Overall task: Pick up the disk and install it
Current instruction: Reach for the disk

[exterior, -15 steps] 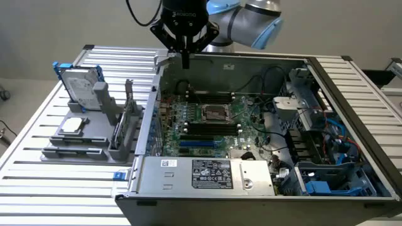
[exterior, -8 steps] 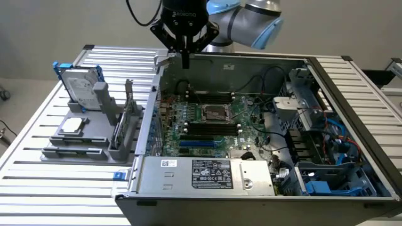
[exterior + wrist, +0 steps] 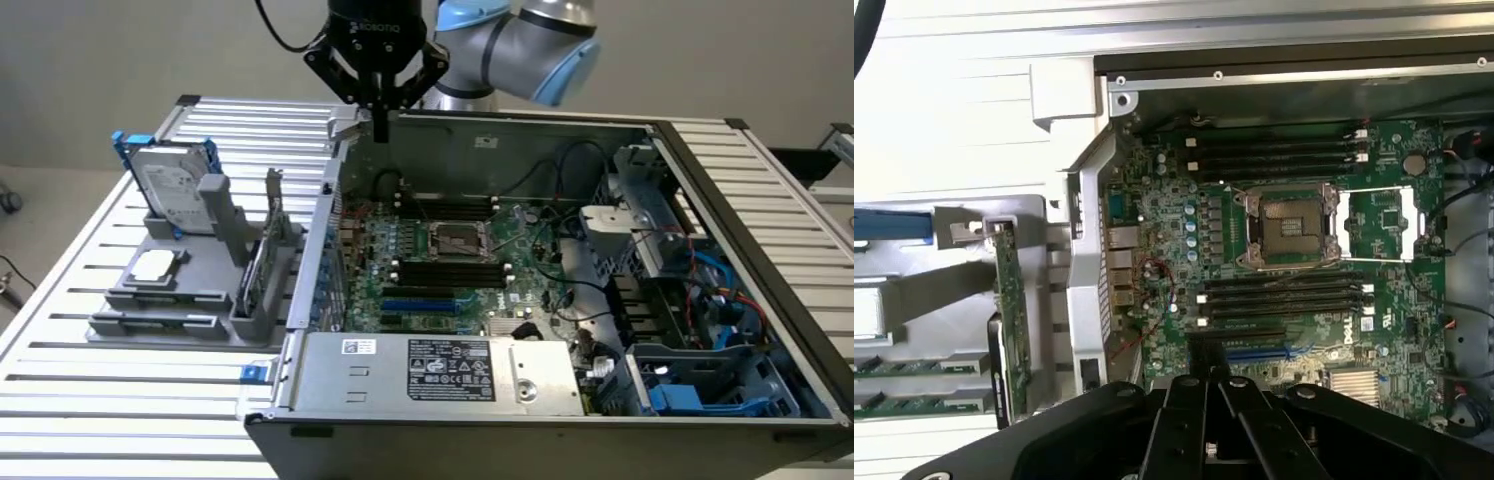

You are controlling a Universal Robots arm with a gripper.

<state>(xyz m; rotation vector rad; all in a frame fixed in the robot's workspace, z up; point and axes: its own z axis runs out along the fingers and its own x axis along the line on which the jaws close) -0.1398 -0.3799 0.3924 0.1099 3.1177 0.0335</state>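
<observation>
Exterior view
Gripper (image 3: 380, 128): pinched shut, holding nothing, hanging above the rear wall of the open computer case (image 3: 534, 135).
Disk (image 3: 171, 185): standing upright in the grey fixture (image 3: 174, 300) at the exterior view's left, well apart from the gripper.
Risk: no straddling the disk with fingers shut; likely to topple it or jam on its blue frame if lowered like this.
Risk: clipping the case wall on a low sweep toward the fixture.
Surface: slatted metal table (image 3: 80, 400), gaps between slats ready to catch a dropped edge.
Room: plain grey wall behind.

Wrist view
Gripper (image 3: 1206, 395): black fingers pressed together, empty.
Motherboard (image 3: 1284, 300): directly beneath, socket (image 3: 1291, 228) exposed; open to gouging from any straight drop, thin red wire (image 3: 1170, 296) easy to snag.
</observation>
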